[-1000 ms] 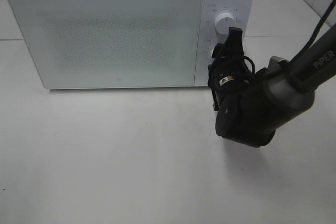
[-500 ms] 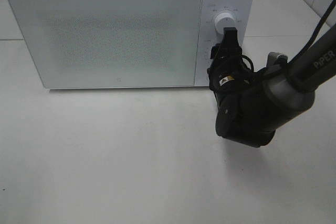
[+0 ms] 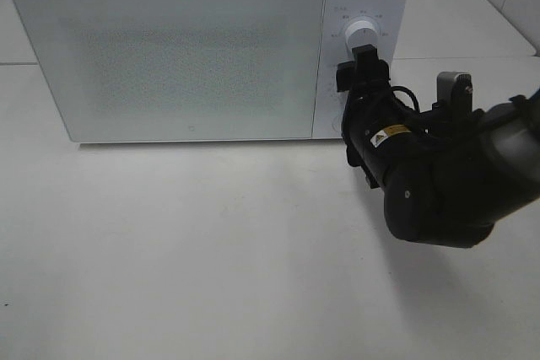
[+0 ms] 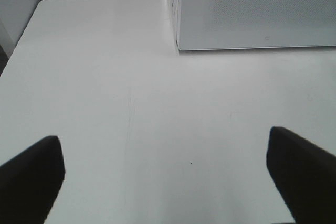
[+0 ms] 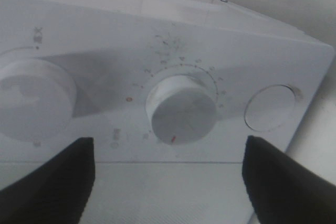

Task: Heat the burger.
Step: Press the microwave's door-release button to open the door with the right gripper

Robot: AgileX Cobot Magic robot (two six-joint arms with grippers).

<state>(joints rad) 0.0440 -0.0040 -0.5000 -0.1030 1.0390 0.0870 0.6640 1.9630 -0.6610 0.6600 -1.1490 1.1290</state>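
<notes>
**Burger: not in view, judged to sit behind the shut door**

Exterior high: boxy white microwave point(image 3: 186, 48), speckled frosted door closed, stands far on the smooth white table point(image 3: 211, 250). The right gripper point(image 3: 364, 69) is at its right-hand panel, below the upper dial point(image 3: 361, 33); any burger lies to its left.

Left wrist: left gripper point(image 4: 165, 177), jaws at widest, empty, low over the table.

Right wrist: jaws spread, straddling the round lower dial point(image 5: 181, 108), gripping nothing. This arm is nearer.

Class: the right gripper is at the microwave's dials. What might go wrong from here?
The right gripper stands open at the middle knob; a finger may nudge it, or bump the round button alongside. The microwave door is shut and frosted, no burger visible: it may run empty.
</notes>
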